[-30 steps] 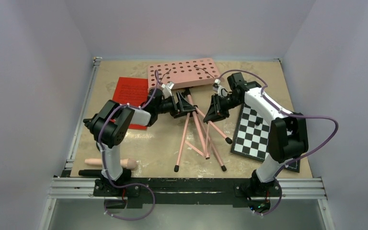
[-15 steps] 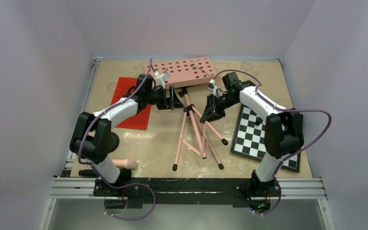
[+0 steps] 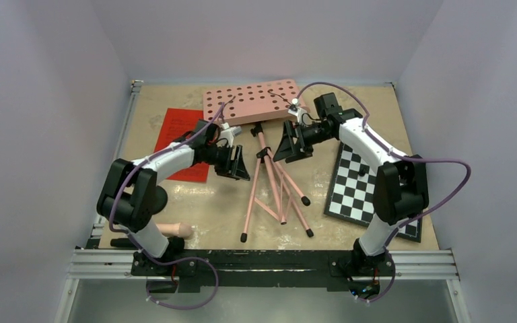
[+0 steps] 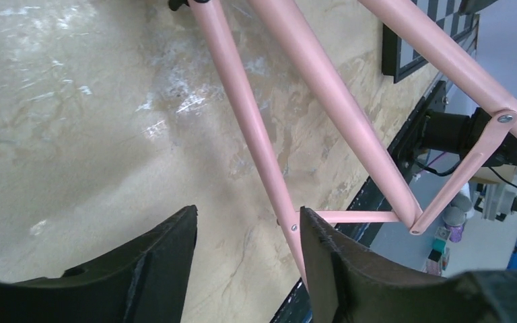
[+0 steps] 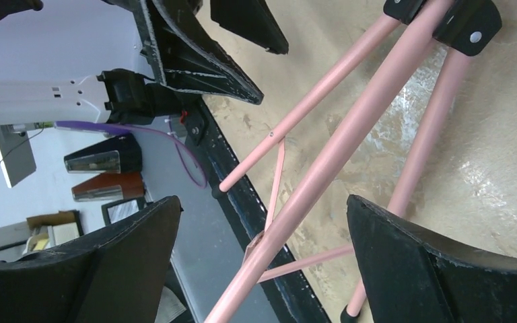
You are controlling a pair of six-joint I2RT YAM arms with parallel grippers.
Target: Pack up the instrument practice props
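Note:
The pink music stand lies flat, its perforated desk at the back and its tripod legs pointing toward me. My left gripper hovers open just left of the legs. In the left wrist view one leg runs past the inner side of the right finger, and nothing is gripped. My right gripper stands wide open above the upper legs, with the stand's tube passing between its fingers untouched. Red sheet-music pages lie at the left. A pink rod rests near the left arm's base.
A black-and-white checkerboard lies at the right, under the right arm. A metal rail runs along the near edge. Walls enclose the left, back and right sides of the table.
My right gripper has opened, let go of the stand's tube and moved back. My left gripper has pulled away to the left and nearer. The tripod legs now lie closer together.

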